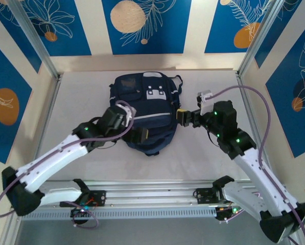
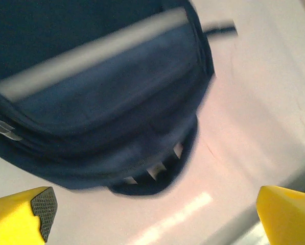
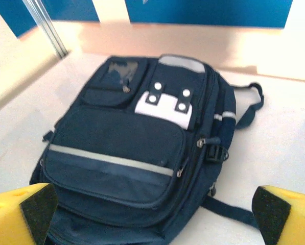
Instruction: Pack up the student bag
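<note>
Pale bench, walled by blue panels with white leaf outlines and orange discs; metal frame posts at the corners. Top view: the student bag lies flat, front face up, between the two pincers and touching neither as far as I can tell. The left pincer hangs over the bag's near-left corner. The right pincer sits just off the bag's right flank, pointed in at it. Left wrist view: yellow fingers, one dark pad showing, spread wide with nothing between them but bare bench. The bag's bottom edge and grey stripe lie ahead of and above the fingertips; picture blurred. Right wrist view: fingers again spread to the frame's corners, pads clear, nothing held. The whole bag sprawls ahead of this pincer: white buckle patch toward the far end, long front pocket nearest, zip pulls down the right seam, a dark strap looping out beyond the far-right corner. Handling, by judgement: soft cloth, limp, lying low as if nearly empty, so probably light. It will likely fold and drag rather than lift as one piece. Flat panels give the pads little to bite. Better holds look like the strap loop, a seam ridge, or a zip pull for opening a pocket, with the other pincer pinning the fabric so it cannot slide on the smooth bench.
</note>
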Controlling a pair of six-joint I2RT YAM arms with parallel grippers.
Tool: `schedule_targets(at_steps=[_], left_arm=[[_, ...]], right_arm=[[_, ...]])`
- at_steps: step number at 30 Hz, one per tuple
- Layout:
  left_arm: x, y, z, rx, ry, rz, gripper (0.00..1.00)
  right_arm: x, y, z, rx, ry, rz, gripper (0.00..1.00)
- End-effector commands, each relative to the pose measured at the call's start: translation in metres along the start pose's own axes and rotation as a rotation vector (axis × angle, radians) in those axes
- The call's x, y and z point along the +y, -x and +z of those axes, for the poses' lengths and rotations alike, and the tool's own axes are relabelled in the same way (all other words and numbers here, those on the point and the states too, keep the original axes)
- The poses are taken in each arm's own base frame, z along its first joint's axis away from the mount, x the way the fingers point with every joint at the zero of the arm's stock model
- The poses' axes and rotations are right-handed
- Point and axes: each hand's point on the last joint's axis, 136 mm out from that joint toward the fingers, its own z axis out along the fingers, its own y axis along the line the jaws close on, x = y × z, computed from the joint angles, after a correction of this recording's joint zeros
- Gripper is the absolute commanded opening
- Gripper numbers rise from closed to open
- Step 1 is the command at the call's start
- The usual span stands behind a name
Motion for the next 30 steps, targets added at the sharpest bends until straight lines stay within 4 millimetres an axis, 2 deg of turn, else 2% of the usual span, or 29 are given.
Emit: schedule_targets(at_steps=[1, 3, 5, 7, 8, 11, 12, 14, 18, 20, 22, 25, 27, 28, 30], left_arm=[[0.073, 0.051, -0.027, -0.306, 0.414, 0.111, 1.00], [0.099, 0.068, -0.033, -0.443, 0.563, 0.205, 1.00], [0.140, 0.069, -0.015, -0.499, 0.626, 0.247, 1.00], [0.181, 0.051, 0.013, -0.479, 0.554, 0.171, 1.00], [0.205, 0.040, 0.020, -0.470, 0.562, 0.096, 1.00], [0.260, 0.010, 0.023, -0.436, 0.695, -0.056, 1.00], [0.271, 0.006, 0.021, -0.410, 0.721, -0.083, 1.00], [0.280, 0.004, 0.027, -0.402, 0.725, -0.063, 1.00], [0.307, -0.020, 0.049, -0.379, 0.705, -0.152, 1.00], [0.310, -0.015, 0.057, -0.357, 0.650, -0.134, 1.00], [0.304, -0.004, 0.065, -0.367, 0.604, -0.044, 1.00], [0.307, -0.006, 0.062, -0.436, 0.619, -0.034, 1.00], [0.294, -0.006, 0.080, -0.410, 0.532, 0.035, 1.00], [0.286, -0.007, 0.085, -0.408, 0.475, 0.067, 1.00], [0.285, -0.011, 0.084, -0.460, 0.483, 0.085, 1.00]], right_arm=[[-0.006, 0.010, 0.003, -0.116, -0.019, 0.002, 0.99], [-0.004, 0.005, 0.010, -0.162, -0.004, -0.156, 1.00], [-0.027, -0.006, 0.022, -0.211, -0.112, -0.203, 1.00], [-0.044, -0.020, 0.033, -0.247, -0.159, -0.215, 0.99], [-0.051, -0.030, 0.038, -0.245, -0.166, -0.224, 1.00], [-0.094, -0.054, 0.045, -0.179, -0.278, -0.094, 0.99], [-0.108, -0.064, 0.044, -0.151, -0.315, -0.060, 1.00], [-0.133, -0.079, 0.042, -0.141, -0.386, -0.016, 1.00], [-0.172, -0.113, 0.046, -0.066, -0.466, 0.063, 1.00], [-0.188, -0.131, 0.046, -0.048, -0.500, 0.128, 1.00], [-0.201, -0.139, 0.044, -0.096, -0.497, 0.201, 1.00], [-0.207, -0.135, 0.050, -0.111, -0.425, 0.245, 1.00], [-0.202, -0.130, 0.056, -0.175, -0.351, 0.226, 1.00], [-0.201, -0.134, 0.059, -0.194, -0.337, 0.220, 1.00], [-0.187, -0.142, 0.071, -0.171, -0.260, 0.158, 0.99]])
